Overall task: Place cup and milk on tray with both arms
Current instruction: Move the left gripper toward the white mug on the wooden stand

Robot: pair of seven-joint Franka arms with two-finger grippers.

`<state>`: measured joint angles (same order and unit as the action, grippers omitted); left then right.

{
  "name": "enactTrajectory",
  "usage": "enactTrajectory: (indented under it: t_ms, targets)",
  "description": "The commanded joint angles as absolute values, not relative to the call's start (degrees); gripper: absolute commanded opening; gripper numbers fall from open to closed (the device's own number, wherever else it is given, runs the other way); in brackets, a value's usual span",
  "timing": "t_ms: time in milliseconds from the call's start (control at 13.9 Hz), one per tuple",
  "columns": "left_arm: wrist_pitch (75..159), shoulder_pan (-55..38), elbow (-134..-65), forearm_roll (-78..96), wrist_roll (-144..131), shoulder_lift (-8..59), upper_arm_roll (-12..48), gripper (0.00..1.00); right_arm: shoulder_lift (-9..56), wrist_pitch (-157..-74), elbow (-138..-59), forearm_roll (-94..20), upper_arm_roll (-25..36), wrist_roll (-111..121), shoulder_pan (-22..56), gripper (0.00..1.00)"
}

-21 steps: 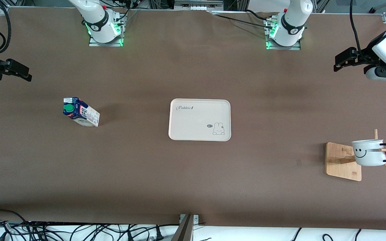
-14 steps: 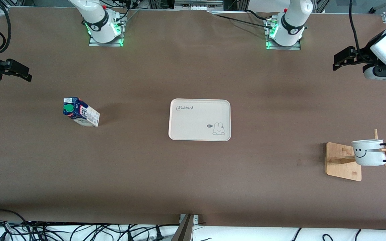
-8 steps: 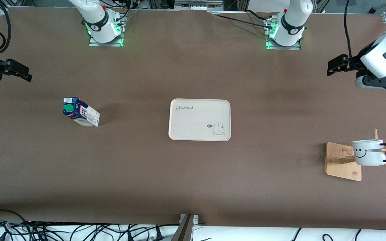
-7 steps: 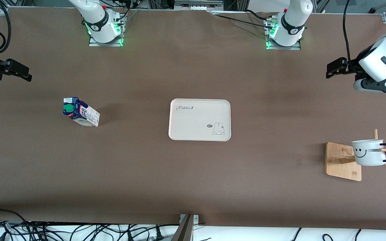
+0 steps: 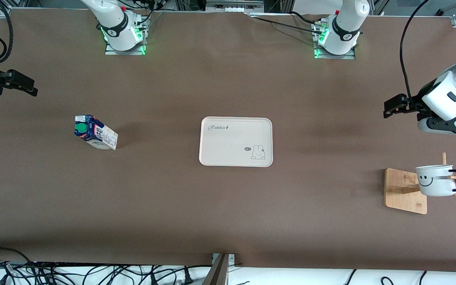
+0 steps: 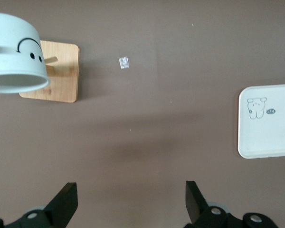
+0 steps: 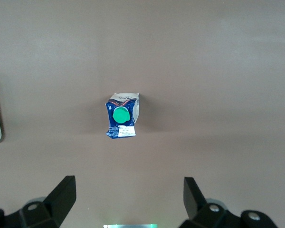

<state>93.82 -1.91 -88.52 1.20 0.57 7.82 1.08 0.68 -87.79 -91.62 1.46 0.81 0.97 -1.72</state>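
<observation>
Two items to load, neither yet moved; cream tray (image 5: 236,141) bare at table centre.

Item 1: milk carton (image 5: 95,132), green cap, upright on the table, under my right gripper (image 7: 128,197), fingers spread wide, holding nothing; this arm waits.

Item 2: smiley cup (image 5: 436,180) hanging on a wooden rack (image 5: 405,191), off to one side of my left gripper (image 6: 130,199), fingers wide apart, empty, over bare table between rack and tray.

Remaining: both grasps, both placements.

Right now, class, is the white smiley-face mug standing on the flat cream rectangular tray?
No, the white smiley-face mug hangs on a wooden rack at the left arm's end of the table, apart from the cream tray.
</observation>
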Motion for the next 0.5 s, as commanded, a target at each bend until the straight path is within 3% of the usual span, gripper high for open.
enactTrajectory:
  t_ms: [0, 287, 431]
  targets:
    - [98.59, -1.58, -89.55, 1.41, 1.93, 8.17, 0.88, 1.0, 0.97, -86.66, -90.53, 1.58, 0.18, 0.35, -2.37, 1.0]
    - [113.35, 0.52, -99.56, 4.39, 7.44, 4.4, 0.88, 1.0, 0.97, -86.66, -90.53, 1.58, 0.18, 0.35, -2.37, 1.0]
    - [116.27, 1.75, -102.38, 5.53, 9.14, 3.35, 0.88, 1.0, 0.97, -86.66, -90.53, 1.58, 0.18, 0.35, -2.37, 1.0]
